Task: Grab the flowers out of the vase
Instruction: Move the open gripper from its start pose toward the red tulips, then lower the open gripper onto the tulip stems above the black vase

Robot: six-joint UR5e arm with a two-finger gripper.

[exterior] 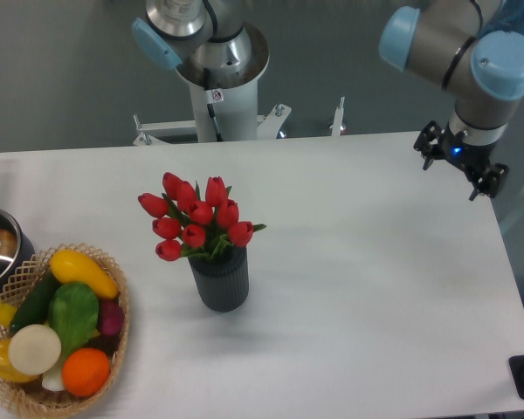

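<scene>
Our pincer point(459, 162) is hanging far right of the vase point(220, 278), holding nothing; it is spread wide open. We are seeing the flowers point(196, 219) standing up in it, easy to grab.

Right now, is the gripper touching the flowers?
No. The gripper hangs over the table's far right edge, well apart from the flowers, which stand in the vase.

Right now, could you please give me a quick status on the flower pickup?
Tool empty, far right, jaws wide open. Bunch of red tulips upright in dark ribbed cylindrical vase, untouched. Open white tabletop between them, no obstruction.
</scene>
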